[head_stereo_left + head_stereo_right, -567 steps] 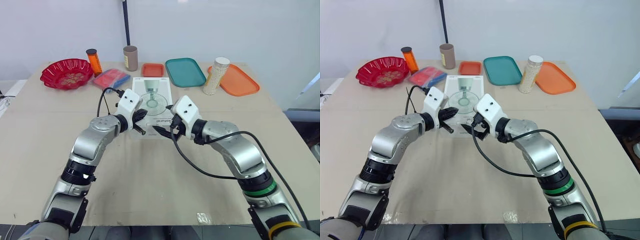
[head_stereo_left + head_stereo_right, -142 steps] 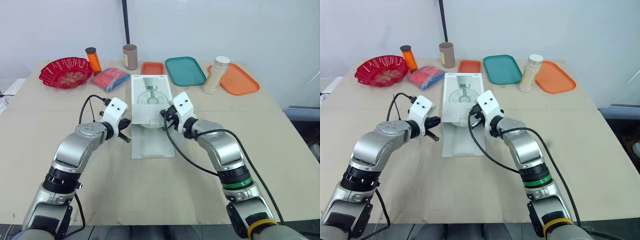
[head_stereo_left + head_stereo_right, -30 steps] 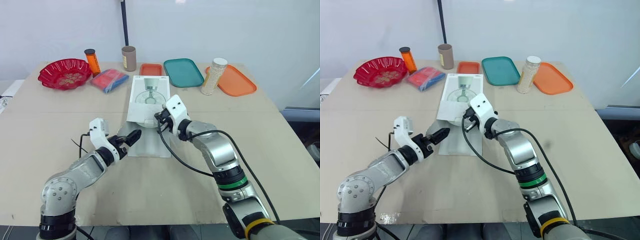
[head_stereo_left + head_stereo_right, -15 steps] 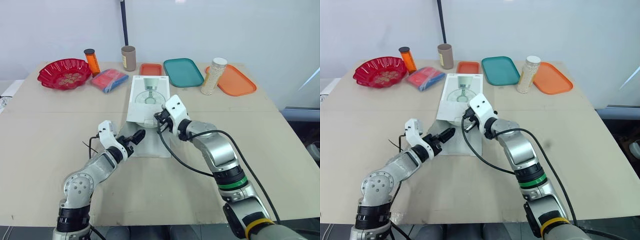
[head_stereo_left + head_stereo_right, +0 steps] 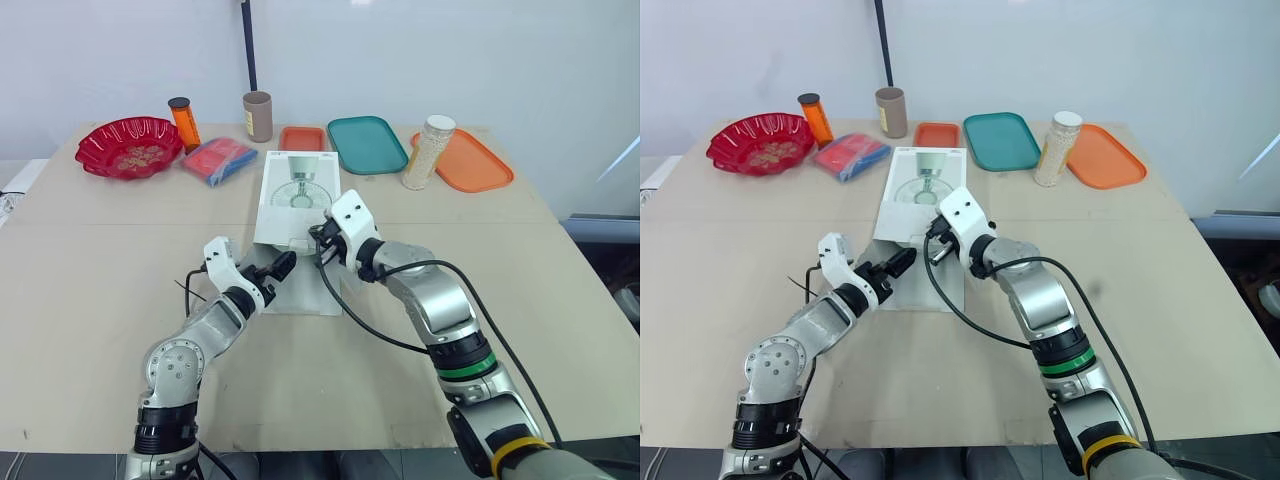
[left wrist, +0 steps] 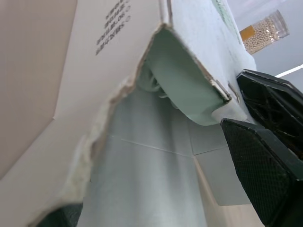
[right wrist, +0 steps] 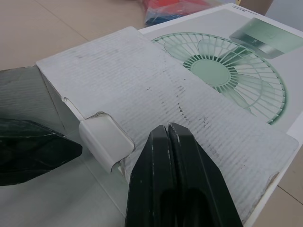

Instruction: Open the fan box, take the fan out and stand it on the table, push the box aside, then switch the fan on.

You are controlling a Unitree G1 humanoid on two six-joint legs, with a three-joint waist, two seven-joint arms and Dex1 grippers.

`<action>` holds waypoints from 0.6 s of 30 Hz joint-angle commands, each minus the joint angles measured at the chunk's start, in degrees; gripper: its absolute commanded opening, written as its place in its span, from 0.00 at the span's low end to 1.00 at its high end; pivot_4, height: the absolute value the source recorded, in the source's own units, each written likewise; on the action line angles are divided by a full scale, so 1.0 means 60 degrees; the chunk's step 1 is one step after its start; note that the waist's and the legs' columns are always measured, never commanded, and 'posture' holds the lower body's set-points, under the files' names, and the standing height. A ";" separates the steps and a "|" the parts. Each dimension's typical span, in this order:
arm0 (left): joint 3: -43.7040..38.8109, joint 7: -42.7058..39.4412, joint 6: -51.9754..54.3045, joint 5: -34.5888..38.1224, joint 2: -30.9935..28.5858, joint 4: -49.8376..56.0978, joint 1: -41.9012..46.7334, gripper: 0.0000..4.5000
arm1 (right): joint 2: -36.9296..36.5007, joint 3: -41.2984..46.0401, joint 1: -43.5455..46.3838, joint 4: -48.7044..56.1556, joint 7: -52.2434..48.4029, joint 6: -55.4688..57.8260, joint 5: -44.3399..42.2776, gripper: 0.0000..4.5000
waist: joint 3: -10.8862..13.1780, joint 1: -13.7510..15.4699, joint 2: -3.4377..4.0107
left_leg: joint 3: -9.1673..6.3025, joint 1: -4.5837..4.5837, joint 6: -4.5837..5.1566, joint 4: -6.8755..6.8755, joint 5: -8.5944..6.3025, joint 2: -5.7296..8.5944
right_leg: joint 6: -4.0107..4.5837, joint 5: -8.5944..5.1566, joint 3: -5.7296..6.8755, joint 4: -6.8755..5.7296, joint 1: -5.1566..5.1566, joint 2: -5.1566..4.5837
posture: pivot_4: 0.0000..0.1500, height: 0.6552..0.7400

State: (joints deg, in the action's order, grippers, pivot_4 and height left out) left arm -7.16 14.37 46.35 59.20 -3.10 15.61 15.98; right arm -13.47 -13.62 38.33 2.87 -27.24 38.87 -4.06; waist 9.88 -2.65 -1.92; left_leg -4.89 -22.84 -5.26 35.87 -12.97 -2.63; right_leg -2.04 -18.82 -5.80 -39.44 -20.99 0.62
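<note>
The white fan box [image 5: 296, 195] lies flat at the table's middle, its printed fan picture facing up. Its near end is open, and the long flap [image 5: 305, 290] lies on the table toward me. My left gripper [image 5: 280, 265] is open at that open end, one finger [image 6: 265, 175] beside the mouth. Inside, the left wrist view shows a pale green fan part [image 6: 180, 90]. My right gripper [image 5: 318, 238] is shut, its fingertips [image 7: 166, 130] resting on the box top near the opened edge. The small tuck tab [image 7: 102, 139] hangs just beside them.
Along the far edge stand a red bowl [image 5: 133, 146], an orange bottle [image 5: 186, 122], a brown cup [image 5: 260, 116], a red and blue packet [image 5: 220, 160], a small orange tray [image 5: 303, 138], a teal tray [image 5: 368, 144], a bead jar [image 5: 426, 152] and an orange tray [image 5: 468, 160].
My left gripper has moved down to the box's open end. The right gripper has stayed on the box top.
</note>
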 commanded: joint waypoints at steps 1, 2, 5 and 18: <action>-0.0010 -0.0113 -0.0080 -0.0207 0.0050 0.0263 -0.0046 0.98 | -0.0092 -0.0175 -0.0226 -0.0201 0.0002 0.0286 0.0158 0.00 | 0.0000 0.0000 0.0000 | 0.0000 0.0000 0.0000 0.0000 0.0000 0.0000 | 0.0000 0.0000 0.0000 0.0000 0.0000 0.0000 | 1.00 1.00; -0.0057 -0.0082 -0.0062 -0.0189 0.0075 0.0324 -0.0105 0.98 | -0.0083 -0.0167 -0.0222 -0.0203 0.0007 0.0294 0.0151 0.00 | 0.0000 0.0000 0.0000 | -0.0001 0.0000 0.0000 -0.0001 0.0000 0.0000 | 0.0001 0.0000 0.0001 0.0000 0.0000 0.0001 | 1.00 1.00; -0.0033 -0.0138 -0.0013 -0.0299 0.0087 0.0413 -0.0280 0.98 | -0.0075 -0.0178 -0.0226 -0.0195 0.0002 0.0285 0.0147 0.00 | 0.0000 -0.0001 0.0000 | 0.0000 0.0000 0.0000 -0.0003 0.0000 -0.0001 | 0.0001 0.0000 0.0000 0.0003 0.0000 0.0001 | 1.00 1.00; -0.0091 -0.0270 -0.0271 -0.1043 0.0634 -0.0114 0.0217 0.98 | -0.0045 -0.0153 -0.0224 -0.0190 0.0048 0.0327 0.0140 0.00 | 0.0000 0.0002 0.0000 | -0.0001 -0.0001 -0.0005 -0.0012 0.0003 -0.0001 | 0.0000 0.0004 0.0001 0.0010 -0.0001 0.0000 | 1.00 1.00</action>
State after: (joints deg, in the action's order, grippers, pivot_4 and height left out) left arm -7.68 13.22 45.40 53.36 0.12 14.47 16.21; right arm -13.48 -13.59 38.27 3.16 -27.11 39.20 -4.06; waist 9.89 -2.64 -1.92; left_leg -4.89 -22.85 -5.29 35.80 -12.95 -2.63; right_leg -2.04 -18.79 -5.79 -39.38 -20.99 0.62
